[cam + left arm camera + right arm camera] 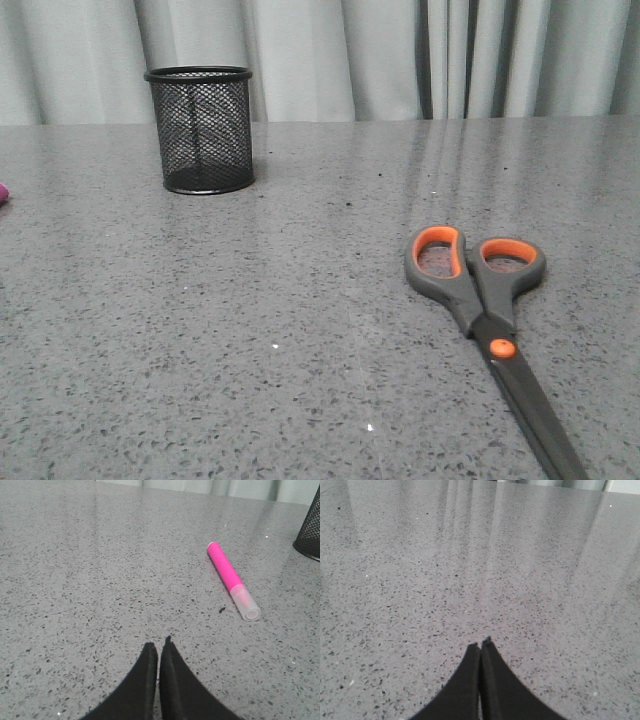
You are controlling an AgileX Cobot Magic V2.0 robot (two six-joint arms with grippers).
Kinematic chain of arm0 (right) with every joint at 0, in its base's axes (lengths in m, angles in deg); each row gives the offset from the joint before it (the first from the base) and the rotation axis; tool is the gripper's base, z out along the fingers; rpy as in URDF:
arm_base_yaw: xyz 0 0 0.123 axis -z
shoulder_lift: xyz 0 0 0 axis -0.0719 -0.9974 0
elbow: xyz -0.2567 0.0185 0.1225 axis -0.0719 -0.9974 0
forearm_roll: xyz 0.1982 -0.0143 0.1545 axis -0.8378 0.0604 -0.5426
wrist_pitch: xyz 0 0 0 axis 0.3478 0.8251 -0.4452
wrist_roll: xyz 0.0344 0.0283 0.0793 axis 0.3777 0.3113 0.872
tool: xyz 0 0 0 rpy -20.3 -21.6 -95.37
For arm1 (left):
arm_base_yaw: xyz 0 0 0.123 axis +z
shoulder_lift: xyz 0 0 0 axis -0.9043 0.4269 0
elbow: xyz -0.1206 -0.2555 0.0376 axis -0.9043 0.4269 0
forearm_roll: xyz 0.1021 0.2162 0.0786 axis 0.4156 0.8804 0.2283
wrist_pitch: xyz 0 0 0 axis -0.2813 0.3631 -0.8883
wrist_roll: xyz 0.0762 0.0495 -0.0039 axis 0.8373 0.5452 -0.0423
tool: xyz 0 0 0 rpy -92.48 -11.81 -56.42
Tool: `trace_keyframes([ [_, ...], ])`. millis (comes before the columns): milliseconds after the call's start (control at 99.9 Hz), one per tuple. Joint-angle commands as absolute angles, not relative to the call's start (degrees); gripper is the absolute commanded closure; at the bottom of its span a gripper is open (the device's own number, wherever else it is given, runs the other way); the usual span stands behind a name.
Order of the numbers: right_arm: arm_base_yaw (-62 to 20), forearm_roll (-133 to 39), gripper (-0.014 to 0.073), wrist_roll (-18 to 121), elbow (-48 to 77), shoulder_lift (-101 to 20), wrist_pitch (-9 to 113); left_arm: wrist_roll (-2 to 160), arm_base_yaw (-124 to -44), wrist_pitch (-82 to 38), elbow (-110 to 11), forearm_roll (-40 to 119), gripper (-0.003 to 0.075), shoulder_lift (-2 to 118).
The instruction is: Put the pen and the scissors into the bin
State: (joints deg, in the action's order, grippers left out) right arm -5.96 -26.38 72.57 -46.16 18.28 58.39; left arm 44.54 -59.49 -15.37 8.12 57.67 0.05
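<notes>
Left gripper (159, 647): my jaws are pressed together on nothing, hanging over bare table (90, 570).
Right gripper (481, 646): jaws together too, empty; its wrist view shows only speckled tabletop.
Pen (232, 580): lying flat ahead of the left fingers, apart from them, clear cap towards me, with the bin's mesh edge off to its right.
Scissors (485, 320): flat on the right of the table, handles towards the curtain, blades running out of the front view.
Bin (201, 130): upright at the back left, nothing in it that I can see.
Risk, pen: it is round (I expect it rolls), so a nudge from shut fingers could send it off.
Risk, scissors: lying so flat, the fingers may skid off them.
Risk, bin: light and narrow; long blades dropped in off-centre could tip it.
</notes>
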Motion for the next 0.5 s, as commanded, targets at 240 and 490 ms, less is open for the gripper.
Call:
trace_keyframes([
  [240,-5.7,-26.4,0.0662,72.3,-47.0,19.4,56.0,44.2,-60.9,-17.8,10.6,57.3,0.0739,-1.8],
  [490,-5.7,-26.4,0.0662,72.3,-47.0,19.4,56.0,44.2,-60.9,-17.8,10.6,57.3,0.0739,-1.8],
])
